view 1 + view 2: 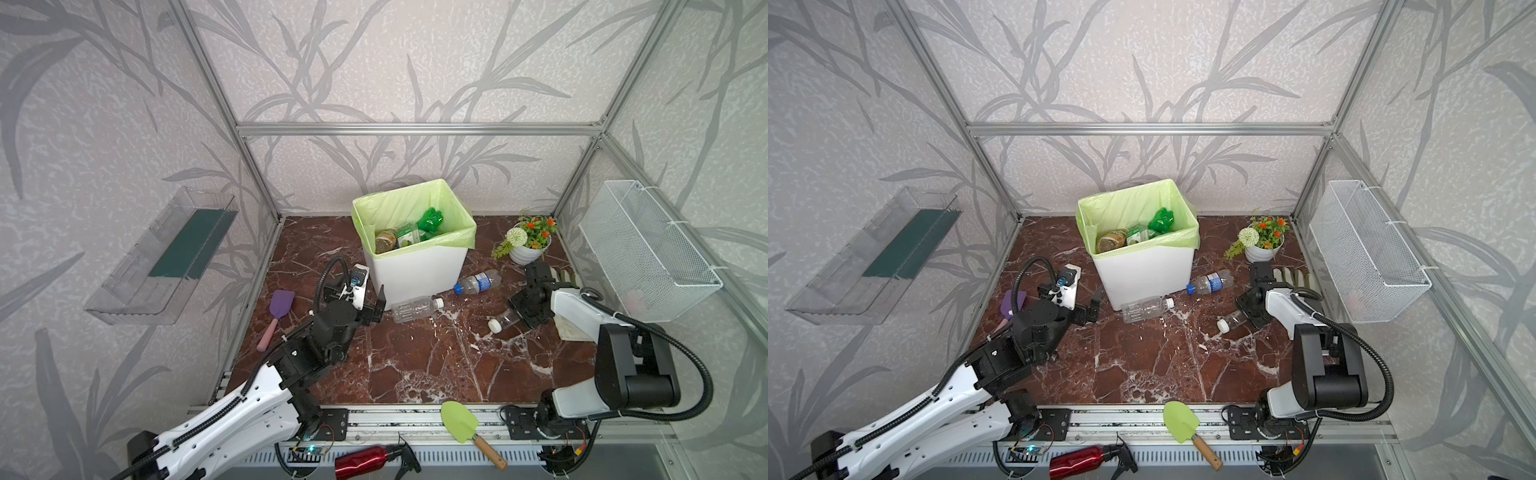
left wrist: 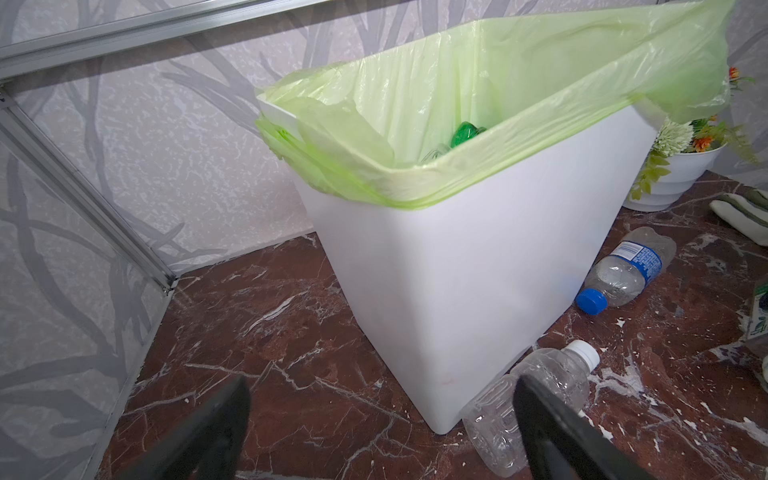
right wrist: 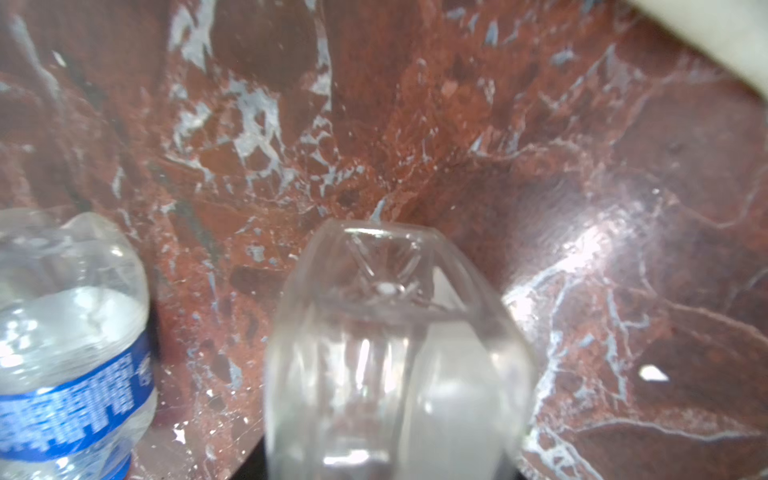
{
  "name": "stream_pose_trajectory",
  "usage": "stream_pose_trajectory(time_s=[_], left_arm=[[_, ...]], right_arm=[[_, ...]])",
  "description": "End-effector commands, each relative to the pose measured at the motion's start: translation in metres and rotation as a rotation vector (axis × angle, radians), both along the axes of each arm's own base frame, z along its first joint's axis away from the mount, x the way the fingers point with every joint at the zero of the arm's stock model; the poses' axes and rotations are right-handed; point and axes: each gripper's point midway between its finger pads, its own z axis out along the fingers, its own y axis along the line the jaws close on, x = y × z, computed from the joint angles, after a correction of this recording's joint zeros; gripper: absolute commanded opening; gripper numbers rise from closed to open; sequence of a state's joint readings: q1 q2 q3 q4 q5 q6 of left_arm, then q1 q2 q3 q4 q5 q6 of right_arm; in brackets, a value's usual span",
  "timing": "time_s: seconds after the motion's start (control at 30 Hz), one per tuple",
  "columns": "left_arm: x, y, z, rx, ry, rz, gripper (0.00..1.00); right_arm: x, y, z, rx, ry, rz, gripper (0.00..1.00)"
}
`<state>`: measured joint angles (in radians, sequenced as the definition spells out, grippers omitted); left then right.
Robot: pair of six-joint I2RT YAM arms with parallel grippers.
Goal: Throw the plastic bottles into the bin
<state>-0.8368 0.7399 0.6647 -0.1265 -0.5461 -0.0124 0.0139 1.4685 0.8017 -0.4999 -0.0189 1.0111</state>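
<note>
The white bin point(image 1: 415, 270) point(image 1: 1142, 270) point(image 2: 478, 291), lined with a light-green bag, stands at the back middle. Inside it lie a green bottle point(image 1: 432, 220) and others. A clear white-capped bottle point(image 1: 415, 308) point(image 1: 1144, 308) point(image 2: 552, 374) lies at the bin's front. My left gripper point(image 1: 379, 307) point(image 1: 1095, 305) point(image 2: 382, 386) hangs open just left of this bottle, holding nothing. A blue-labelled bottle point(image 1: 478, 282) point(image 2: 627, 274) point(image 3: 70, 353) lies right of the bin. Further right, my right gripper point(image 1: 515, 316) point(image 1: 1246, 313) is shut on a second clear bottle point(image 1: 503, 321) point(image 3: 395, 353) lying on the floor.
A flower pot point(image 1: 525, 245) stands at the back right, with striped gloves point(image 1: 565, 276) beside it. A purple spatula point(image 1: 276, 316) lies at the left. A green trowel point(image 1: 461, 422) and a red spray bottle point(image 1: 361, 461) rest at the front rail. A wire basket point(image 1: 648, 249) and a clear tray point(image 1: 166, 257) hang on the side walls.
</note>
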Motion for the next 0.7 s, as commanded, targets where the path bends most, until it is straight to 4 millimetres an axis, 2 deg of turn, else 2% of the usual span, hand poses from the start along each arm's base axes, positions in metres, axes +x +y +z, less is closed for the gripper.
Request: stream_pose_trajectory(time_s=[0.0, 0.1, 0.2, 0.27, 0.33, 0.37, 0.43, 0.5, 0.6, 0.67], left_arm=[[0.000, 0.003, 0.002, -0.019, -0.011, 0.016, 0.99], [-0.001, 0.008, 0.002, -0.021, -0.016, 0.037, 0.99], [-0.001, 0.021, 0.002, -0.039, -0.027, 0.100, 0.99], [-0.004, 0.027, 0.001, -0.047, -0.035, 0.119, 0.99], [-0.006, 0.031, 0.001, -0.058, -0.043, 0.130, 0.99], [-0.007, 0.032, 0.001, -0.062, -0.046, 0.129, 0.99], [-0.008, 0.033, 0.002, -0.069, -0.049, 0.129, 0.99], [-0.009, 0.034, 0.003, -0.067, -0.050, 0.126, 0.99], [-0.008, 0.033, 0.002, -0.050, -0.046, 0.126, 0.99], [-0.007, 0.032, 0.002, -0.044, -0.044, 0.124, 0.99]], right_arm=[[0.004, -0.003, 0.025, -0.023, -0.066, 0.026, 0.46], [0.014, -0.002, 0.053, -0.037, -0.170, 0.068, 0.44], [0.035, 0.003, 0.105, -0.092, -0.363, 0.211, 0.42], [0.040, -0.003, 0.137, -0.161, -0.449, 0.246, 0.43], [0.033, -0.012, 0.144, -0.202, -0.413, 0.260, 0.48], [0.026, -0.014, 0.141, -0.209, -0.366, 0.268, 0.48], [0.018, -0.006, 0.131, -0.166, -0.325, 0.305, 0.40], [0.013, 0.002, 0.135, -0.127, -0.353, 0.320, 0.25], [0.020, 0.005, 0.182, -0.147, -0.572, 0.303, 0.21], [0.015, 0.001, 0.218, -0.204, -0.648, 0.316, 0.21]])
